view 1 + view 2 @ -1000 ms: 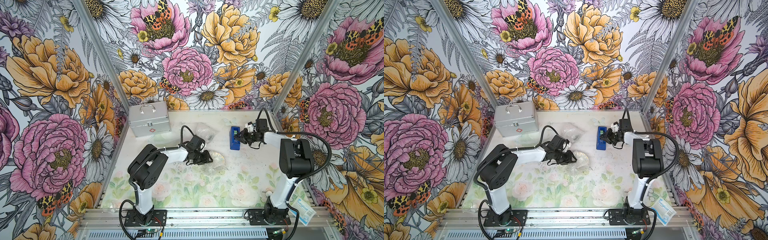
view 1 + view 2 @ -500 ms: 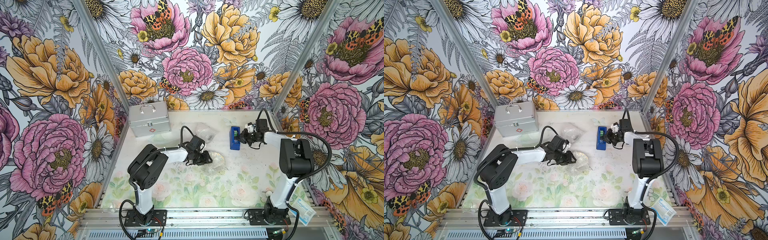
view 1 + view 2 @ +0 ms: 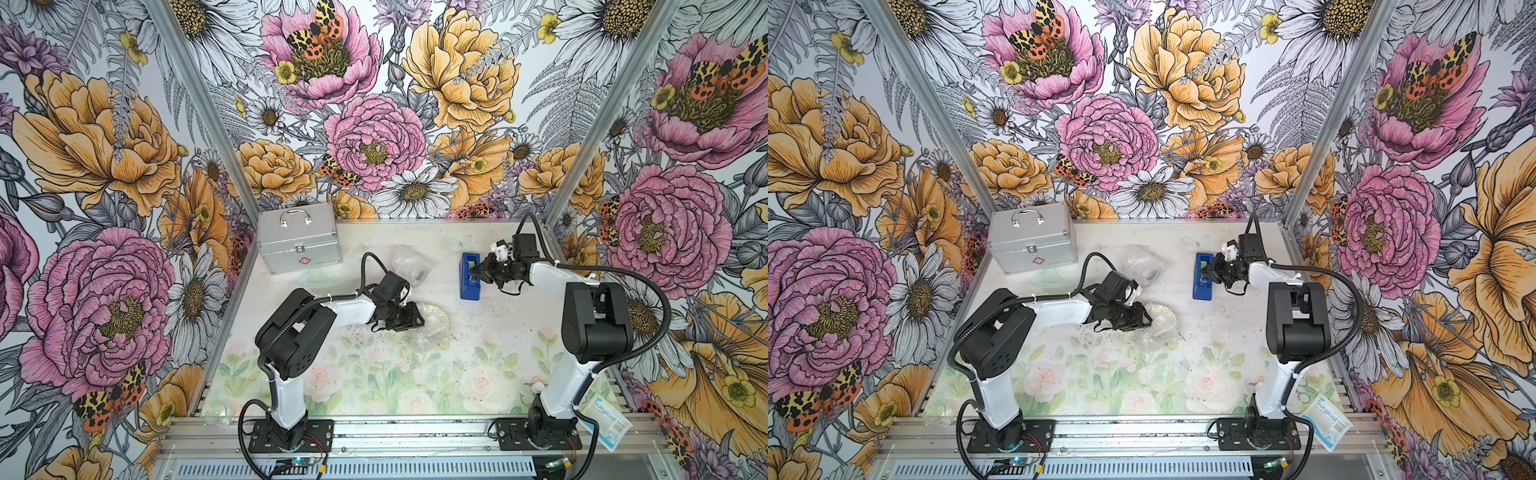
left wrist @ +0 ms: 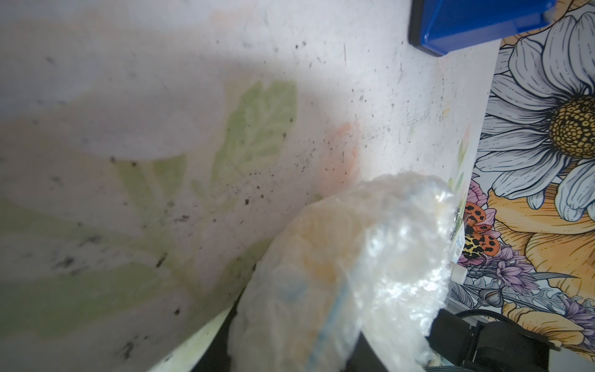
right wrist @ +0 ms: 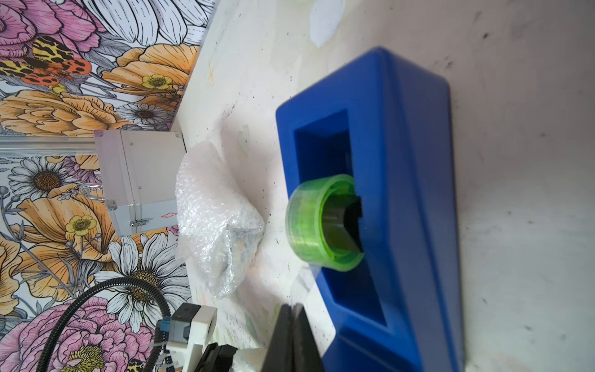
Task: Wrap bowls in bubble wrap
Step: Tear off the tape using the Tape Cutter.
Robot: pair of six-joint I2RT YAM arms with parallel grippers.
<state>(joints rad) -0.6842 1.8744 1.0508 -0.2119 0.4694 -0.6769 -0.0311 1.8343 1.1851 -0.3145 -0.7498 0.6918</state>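
At the table's middle, my left gripper (image 3: pixel 415 320) is shut on a bowl bundled in bubble wrap (image 3: pixel 434 322), also seen in the other top view (image 3: pixel 1163 322). In the left wrist view the bowl's (image 4: pixel 325 290) blue line and yellow tint show through the wrap. A second bubble wrap bundle (image 3: pixel 409 266) lies further back. My right gripper (image 3: pixel 473 272) is at the blue tape dispenser (image 3: pixel 468 286). In the right wrist view its fingertips (image 5: pixel 291 312) are shut on the clear tape strip (image 5: pixel 306 283) coming off the green roll (image 5: pixel 322 222).
A silver case (image 3: pixel 297 241) stands at the back left corner. The second bundle (image 5: pixel 219 219) lies between the case and the dispenser (image 5: pixel 412 161). A surgical packet (image 3: pixel 606 419) lies on the front right rail. Flowered walls close in three sides.
My right gripper has gone from slightly open to shut at the tape dispenser. The left arm and its wrapped bowl have stayed put.
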